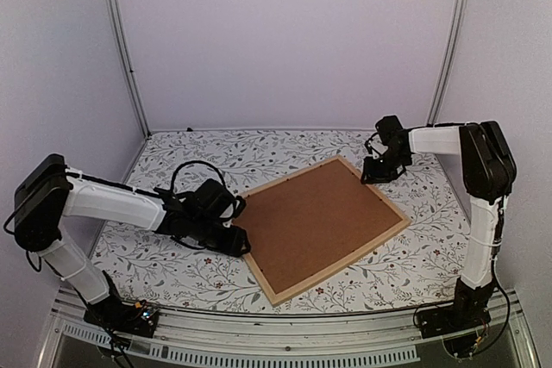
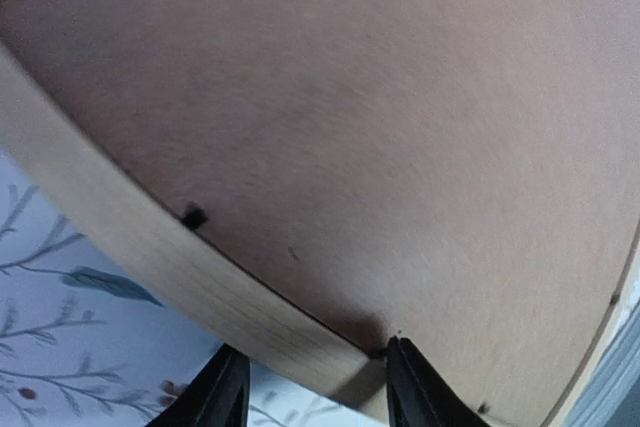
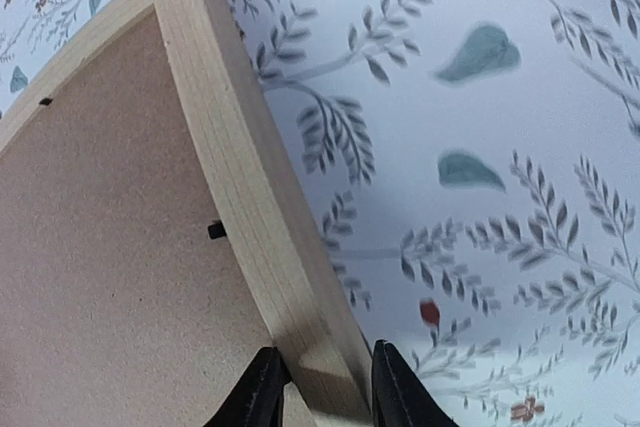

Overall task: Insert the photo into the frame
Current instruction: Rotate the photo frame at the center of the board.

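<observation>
Reaching low from its base, the left arm (image 1: 112, 200) stretches almost level over the table. Its elbow is well left of the frame (image 1: 341, 262) and its wrist is at the frame's near left rail. The right arm (image 1: 483, 161) stands upright from its base to the right of the frame. It bends at the top and sends its forearm leftward and down to the frame's far right rail.

The frame lies back up, turned cornerwise to the arms, on a white cloth (image 1: 172, 273) printed with grey-green sprigs and small red flowers. A brown board (image 1: 319, 221) fills the frame's back, and small black tabs (image 3: 216, 230) show where board meets wood. Plain pale walls (image 1: 285, 40) close in behind and to both sides of the frame, with metal posts (image 1: 121, 40) in the far corners.

The left gripper (image 2: 315, 392) straddles the frame's wooden rail. One finger (image 2: 220, 397) is outside it over the cloth, and the other has its tip at the seam between rail and board. I cannot tell whether they press the rail or stand slack around it. The right gripper (image 3: 325, 397) is opening around the frame's rail, with one finger on the board side and one on the cloth side, both close to the wood.
</observation>
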Motion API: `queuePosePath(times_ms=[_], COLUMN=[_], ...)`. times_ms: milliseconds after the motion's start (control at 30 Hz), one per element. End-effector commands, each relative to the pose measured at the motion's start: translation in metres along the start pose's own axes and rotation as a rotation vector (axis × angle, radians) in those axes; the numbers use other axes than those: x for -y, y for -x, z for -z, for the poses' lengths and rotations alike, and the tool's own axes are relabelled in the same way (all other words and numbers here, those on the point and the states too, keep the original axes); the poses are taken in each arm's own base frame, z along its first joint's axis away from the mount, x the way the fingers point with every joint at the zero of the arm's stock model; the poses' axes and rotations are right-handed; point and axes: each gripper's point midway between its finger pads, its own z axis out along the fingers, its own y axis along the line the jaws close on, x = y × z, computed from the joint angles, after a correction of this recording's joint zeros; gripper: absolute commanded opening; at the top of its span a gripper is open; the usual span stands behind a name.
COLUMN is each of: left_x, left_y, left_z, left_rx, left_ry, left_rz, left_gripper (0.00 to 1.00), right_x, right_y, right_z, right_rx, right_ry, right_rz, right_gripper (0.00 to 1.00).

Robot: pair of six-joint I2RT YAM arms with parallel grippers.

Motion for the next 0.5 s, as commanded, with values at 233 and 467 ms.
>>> queuePosePath(times_ms=[233,467], left_x=[0.034,0.007], left_y=[0.028,0.102], left_z=[0.057,0.051], left_rx=[0.102,0.198], left_ry=[0.007,0.023], left_rz=[-0.242,-0.230], left_gripper=[0.91,1.00], right_x=[0.025,0.011], right_y=[0.066,0.021], right_z=[0.031,0.087], right_rx=[0.177,0.197], right_ry=[-0.203,-0.110], right_rz=[-0.001,-0.059], right_gripper=[0.64,0.80])
